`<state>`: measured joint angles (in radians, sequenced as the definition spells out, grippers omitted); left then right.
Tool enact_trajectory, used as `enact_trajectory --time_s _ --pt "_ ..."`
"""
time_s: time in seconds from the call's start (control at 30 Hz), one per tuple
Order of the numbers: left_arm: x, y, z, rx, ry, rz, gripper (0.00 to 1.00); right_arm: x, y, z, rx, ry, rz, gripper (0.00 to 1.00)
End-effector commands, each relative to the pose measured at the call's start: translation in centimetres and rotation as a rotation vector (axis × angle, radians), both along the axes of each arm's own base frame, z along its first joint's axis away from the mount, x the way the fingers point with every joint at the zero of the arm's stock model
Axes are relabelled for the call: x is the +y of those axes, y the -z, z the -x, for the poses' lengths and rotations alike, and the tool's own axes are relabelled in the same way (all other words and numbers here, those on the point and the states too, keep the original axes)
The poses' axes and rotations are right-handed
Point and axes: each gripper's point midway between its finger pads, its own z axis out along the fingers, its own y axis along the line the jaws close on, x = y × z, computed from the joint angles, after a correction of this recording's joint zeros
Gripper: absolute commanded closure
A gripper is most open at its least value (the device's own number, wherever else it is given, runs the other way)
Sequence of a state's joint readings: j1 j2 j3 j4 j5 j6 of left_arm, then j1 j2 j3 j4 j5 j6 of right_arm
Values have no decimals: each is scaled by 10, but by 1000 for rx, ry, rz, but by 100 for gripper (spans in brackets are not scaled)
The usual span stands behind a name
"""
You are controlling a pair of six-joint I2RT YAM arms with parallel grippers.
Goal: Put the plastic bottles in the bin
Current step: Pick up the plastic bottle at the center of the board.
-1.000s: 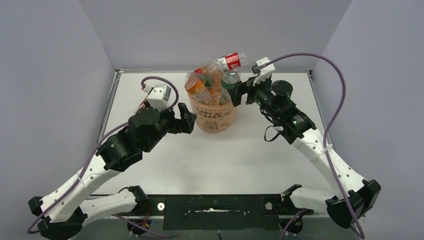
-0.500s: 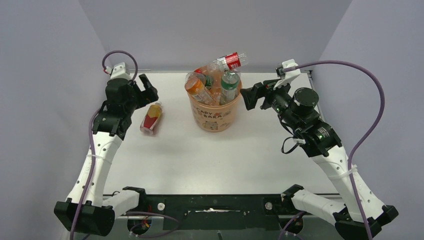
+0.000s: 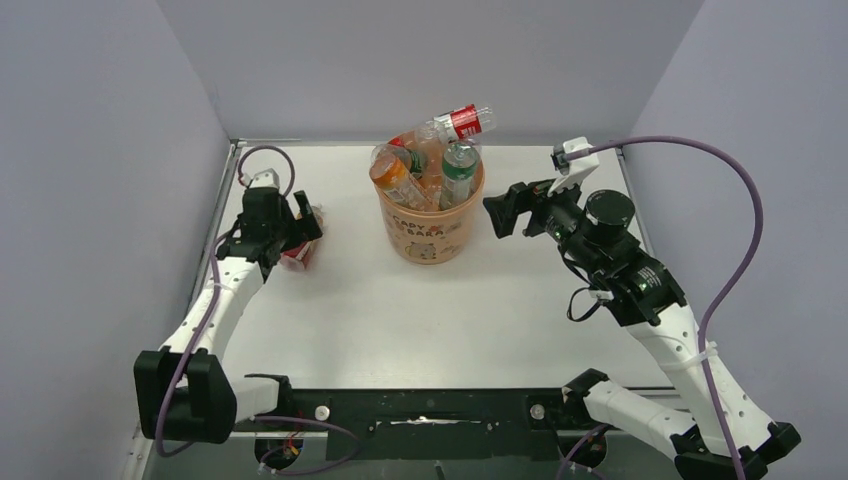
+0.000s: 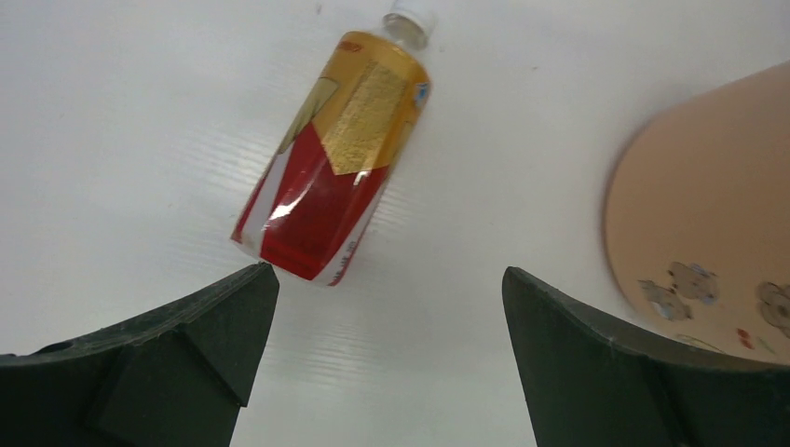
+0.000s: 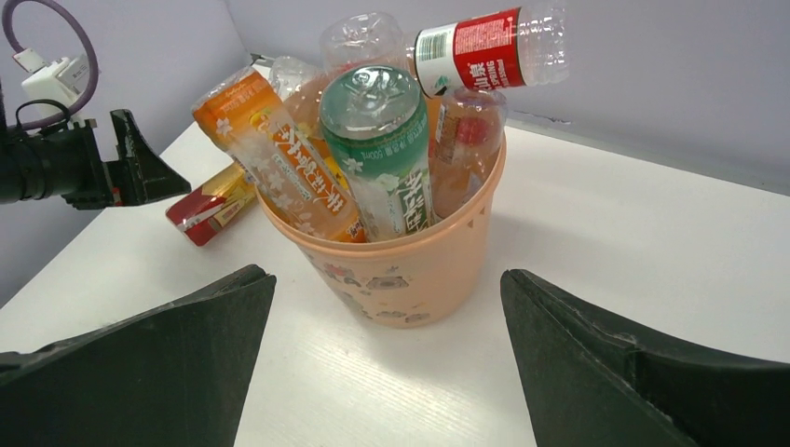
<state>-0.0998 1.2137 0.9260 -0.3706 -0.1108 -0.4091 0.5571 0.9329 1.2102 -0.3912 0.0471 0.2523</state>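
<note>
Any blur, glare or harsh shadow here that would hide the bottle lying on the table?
Left wrist: the red-and-gold bottle is sharp, slight glare on its wrap; fingers of the left end effector dark. Right wrist: the bin and its bottles crisp, shadows soft. Top external: even light, but the left arm partly covers that bottle.

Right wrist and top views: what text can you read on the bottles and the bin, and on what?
"CAPY BARA": faint, on the side of the bin, top view.
Red-labelled clear bottle: white characters, too small to read.
Green bottle: white characters, blurred.
Orange bottle: white characters, unreadable.
Red-and-gold bottle: small print, blurred.
</note>
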Motion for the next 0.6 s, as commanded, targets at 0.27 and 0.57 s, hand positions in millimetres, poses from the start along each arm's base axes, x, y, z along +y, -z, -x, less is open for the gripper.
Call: enact_trajectory --time_s 0.27,0.57 --pt "45 37 -40 -6 -124 -52 7 -5 7 15 5 -11 -36 2" --pt "56 72 -55 72 -146 -100 7 -10 16 20 14 -4 -26 2"
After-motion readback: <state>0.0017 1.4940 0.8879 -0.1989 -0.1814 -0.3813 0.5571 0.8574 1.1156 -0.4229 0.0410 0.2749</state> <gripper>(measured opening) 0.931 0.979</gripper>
